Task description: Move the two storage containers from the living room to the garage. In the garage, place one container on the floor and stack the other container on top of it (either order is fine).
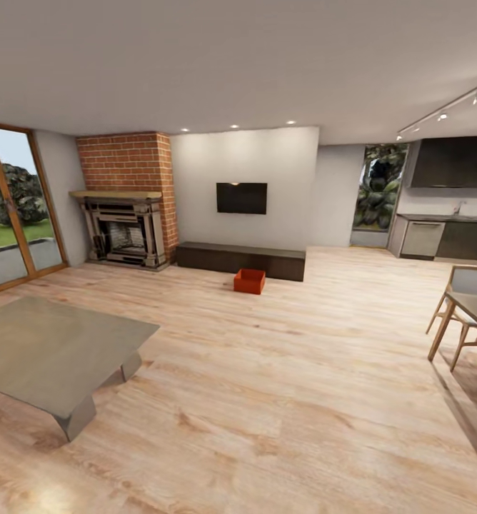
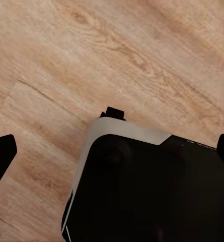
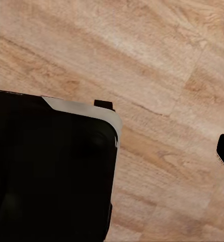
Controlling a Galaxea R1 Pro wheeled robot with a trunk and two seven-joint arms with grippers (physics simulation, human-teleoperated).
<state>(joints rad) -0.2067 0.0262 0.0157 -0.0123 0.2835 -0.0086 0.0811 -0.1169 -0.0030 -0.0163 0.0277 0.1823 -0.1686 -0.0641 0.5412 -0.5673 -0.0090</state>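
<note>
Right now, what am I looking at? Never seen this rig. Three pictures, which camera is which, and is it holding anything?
It is a simulated wheeled robot with two arms, and these are renders, not photos. The big picture comes from its head camera, looking across a living room: a brick fireplace, a black TV on the wall, a long dark bench below it, and one orange-red storage container sitting on the wood floor just in front of that bench. A low grey table is near the robot's left.

The two small pictures come from cameras on the wrists, pointing down at the same wood planks. The dark rounded bulk in each seems to be part of the robot itself. Nothing is visibly held; too little of the fingers shows to tell open from shut.
</note>
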